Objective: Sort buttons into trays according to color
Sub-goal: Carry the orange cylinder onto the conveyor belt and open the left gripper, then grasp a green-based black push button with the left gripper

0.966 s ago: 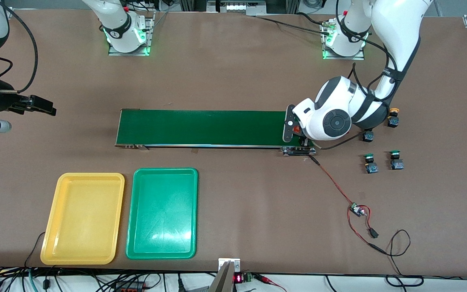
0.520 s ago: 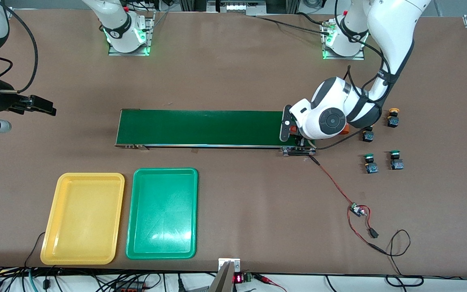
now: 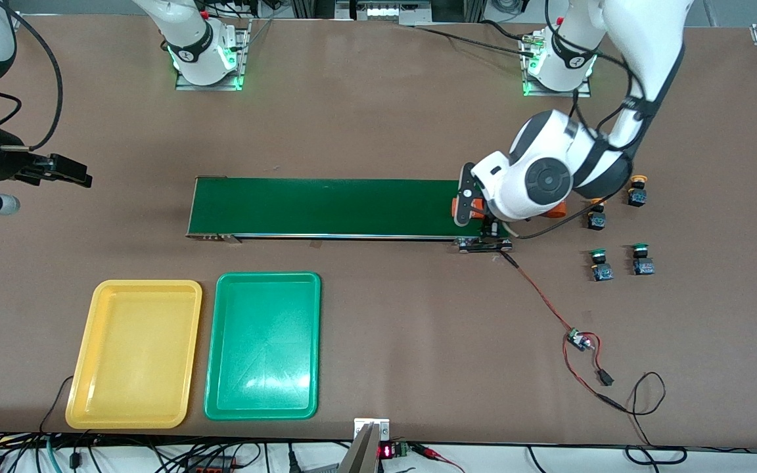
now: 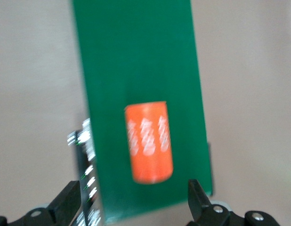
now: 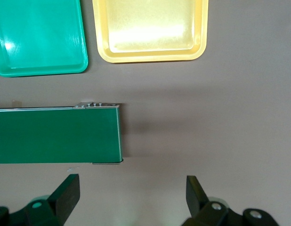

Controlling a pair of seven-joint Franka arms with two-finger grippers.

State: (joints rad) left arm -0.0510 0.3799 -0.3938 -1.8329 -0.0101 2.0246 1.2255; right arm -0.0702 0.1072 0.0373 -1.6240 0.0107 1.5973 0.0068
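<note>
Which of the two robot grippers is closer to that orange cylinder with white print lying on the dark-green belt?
The left. The left gripper hangs open right above the orange cylinder at the belt's end; the right gripper waits open off the belt's other end.

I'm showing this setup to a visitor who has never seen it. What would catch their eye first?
Probably the yellow tray and green tray, side by side nearer the front camera than the long dark-green belt. Next, the left end effector, open over an orange cylinder lying on the belt's end. The right end effector waits, open, past the belt's other end.
</note>
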